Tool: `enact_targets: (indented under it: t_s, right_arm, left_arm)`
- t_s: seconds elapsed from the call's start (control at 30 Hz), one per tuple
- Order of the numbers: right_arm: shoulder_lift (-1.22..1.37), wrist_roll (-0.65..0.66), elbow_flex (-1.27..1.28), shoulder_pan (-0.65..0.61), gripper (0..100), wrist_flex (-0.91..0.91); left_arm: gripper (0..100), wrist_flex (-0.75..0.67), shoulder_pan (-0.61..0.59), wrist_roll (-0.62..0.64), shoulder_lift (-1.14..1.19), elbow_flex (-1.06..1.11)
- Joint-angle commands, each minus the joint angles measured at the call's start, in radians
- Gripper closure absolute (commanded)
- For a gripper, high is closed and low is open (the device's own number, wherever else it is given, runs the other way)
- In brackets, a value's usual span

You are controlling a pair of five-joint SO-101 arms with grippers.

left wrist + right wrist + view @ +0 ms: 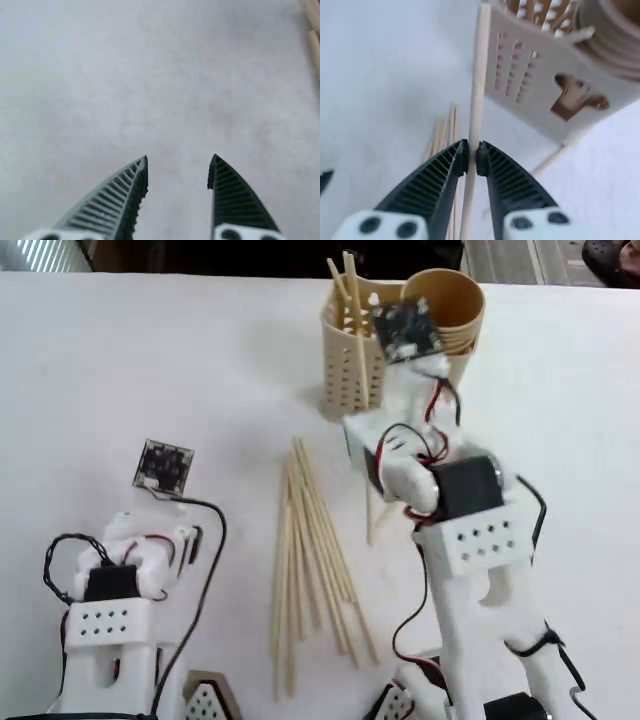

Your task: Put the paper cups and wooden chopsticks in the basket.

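While my right gripper (pixel 472 151) is clamped on a single chopstick (pixel 478 70) just beside the basket (pixel 530 85), the paper cups (pixel 447 302) sit inside it with a few sticks. I judge this the chopstick-loading step: next I must lift the stick above the basket's rim and let go. More lie in a loose pile (pixel 305 550) on the table (pixel 150 360) near the basket. My left gripper (pixel 177 162), jaws apart, hangs well away from it.

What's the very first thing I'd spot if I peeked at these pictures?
The right gripper pinching one wooden chopstick beside the basket, which holds paper cups and some chopsticks, far across the table. Next, the loose chopstick pile lying between the two arms.
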Motion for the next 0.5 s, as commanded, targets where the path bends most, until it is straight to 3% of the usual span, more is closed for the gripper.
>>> enact_targets:
  t_s: [0.0,0.33,0.47]
  right_arm:
    - [-0.035,-0.058,-0.170,0.015,98.1,-0.116]
    - [0.015,-0.057,-0.190,0.084,98.1,-0.748]
    - [0.136,-0.055,-0.190,0.136,98.1,-0.898]
  left_arm:
    - [80,-0.021,-0.013,-0.011,-0.022,-0.005]
    - [80,-0.021,-0.012,-0.011,-0.022,-0.005]
    - [80,-0.021,-0.012,-0.011,-0.022,-0.005]
